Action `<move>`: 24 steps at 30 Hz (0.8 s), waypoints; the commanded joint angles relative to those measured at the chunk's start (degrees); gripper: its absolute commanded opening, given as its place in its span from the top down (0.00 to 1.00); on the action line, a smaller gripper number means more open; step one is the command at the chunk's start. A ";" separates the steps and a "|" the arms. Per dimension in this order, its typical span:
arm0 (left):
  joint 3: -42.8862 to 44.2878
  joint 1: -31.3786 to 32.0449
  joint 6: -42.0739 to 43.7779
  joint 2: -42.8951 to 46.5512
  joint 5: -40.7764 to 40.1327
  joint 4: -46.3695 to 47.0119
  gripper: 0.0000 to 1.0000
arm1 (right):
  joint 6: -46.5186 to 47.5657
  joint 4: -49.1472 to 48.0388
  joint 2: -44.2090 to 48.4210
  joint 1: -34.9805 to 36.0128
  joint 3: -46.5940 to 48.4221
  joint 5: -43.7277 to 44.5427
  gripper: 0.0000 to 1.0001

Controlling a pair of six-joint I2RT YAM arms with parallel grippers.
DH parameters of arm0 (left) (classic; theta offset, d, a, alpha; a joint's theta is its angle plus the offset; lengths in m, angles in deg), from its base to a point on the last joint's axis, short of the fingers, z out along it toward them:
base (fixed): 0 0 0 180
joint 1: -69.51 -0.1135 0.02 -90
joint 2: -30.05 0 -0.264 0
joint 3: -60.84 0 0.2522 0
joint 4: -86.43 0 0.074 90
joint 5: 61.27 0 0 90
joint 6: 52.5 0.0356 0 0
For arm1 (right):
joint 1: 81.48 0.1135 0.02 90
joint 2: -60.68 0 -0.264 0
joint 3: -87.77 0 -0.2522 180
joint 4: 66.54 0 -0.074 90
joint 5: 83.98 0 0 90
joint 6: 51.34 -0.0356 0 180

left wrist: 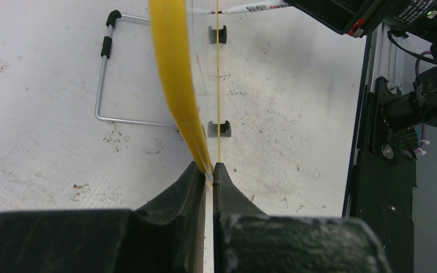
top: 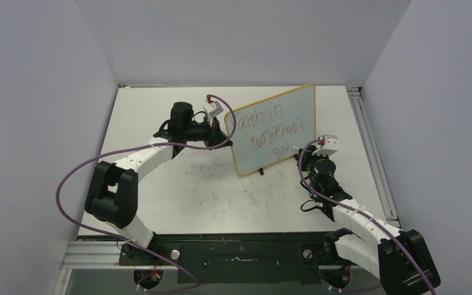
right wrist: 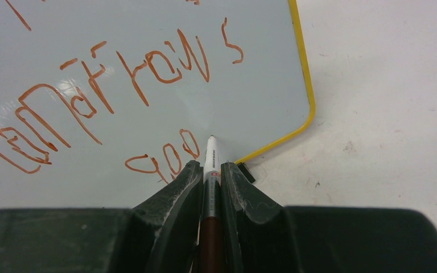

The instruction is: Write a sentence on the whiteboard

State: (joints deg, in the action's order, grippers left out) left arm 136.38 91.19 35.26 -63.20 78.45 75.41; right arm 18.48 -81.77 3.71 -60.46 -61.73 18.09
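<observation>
At the lower right corner of the whiteboard (right wrist: 250, 96), the right gripper (right wrist: 210, 169) is clamping the marker (right wrist: 211, 154) between closed jaws. The tip is pointing at the board face just right of the last stroke in the third line. I cannot tell whether the tip is touching the surface or hanging just off it.

The sentence (right wrist: 162, 67) is running in reddish-brown over three lines: "Faith in", "tomorrow's", and three small looped letters that I am reading as "goo".

Across the board, the left gripper (left wrist: 209, 169) is pinching the yellow frame at the board's left edge, jaws shut on it. The whiteboard is standing on its black feet (left wrist: 217, 129) on the table (top: 190, 190), between the two arms and angled toward the right one.

Judgement: I am working the last word, with one letter apparently left.

Next move: I am planning to shift the tip a little rightward, press lightly and draw the final letter. White space before the frame is running short, so the strokes need to be small. The left grip must hold firm, or the pen pressure could tip the board back.
</observation>
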 commanded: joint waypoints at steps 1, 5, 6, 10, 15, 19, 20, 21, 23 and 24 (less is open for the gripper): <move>1.59 0.83 0.65 0.37 1.22 -1.69 1.00 | -0.31 -2.52 -0.77 -0.33 1.99 1.28 0.95; 1.74 0.83 0.72 0.29 1.24 -1.70 1.00 | 0.03 -3.91 -1.24 -0.36 2.12 0.94 0.95; 1.73 0.83 0.65 0.27 1.25 -1.69 1.00 | 0.20 -4.34 -1.42 -0.38 2.16 0.54 0.95; 1.72 0.83 0.74 0.35 1.26 -1.69 1.00 | 0.58 -5.42 -1.17 -0.36 2.04 -1.51 0.95; 1.73 0.83 0.72 0.35 1.22 -1.69 1.00 | 0.73 -4.15 -0.31 -0.32 1.53 -2.61 0.95; 1.61 0.83 0.71 0.35 1.26 -1.69 1.00 | 0.09 -2.67 0.05 -0.23 0.25 -3.46 0.95; 1.60 0.84 0.67 0.35 1.26 -1.73 1.00 | -0.01 -2.29 0.14 -0.19 -0.07 -3.46 0.95; 1.59 0.83 0.74 0.35 1.20 -1.69 1.00 | -0.03 -2.03 0.13 -0.19 -0.38 -3.48 0.95; 1.59 0.83 0.68 0.35 1.26 -1.69 1.00 | -0.16 -1.33 0.20 -0.19 -0.86 -3.28 0.95; 1.59 0.85 0.74 0.35 1.26 -1.69 1.00 | -0.20 -1.20 0.07 -0.19 -1.01 -3.04 0.95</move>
State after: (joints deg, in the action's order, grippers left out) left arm 136.38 91.19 35.26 -63.20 78.47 75.41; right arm 18.67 -82.56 3.05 -60.46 -62.00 15.91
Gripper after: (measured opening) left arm 0.037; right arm 0.158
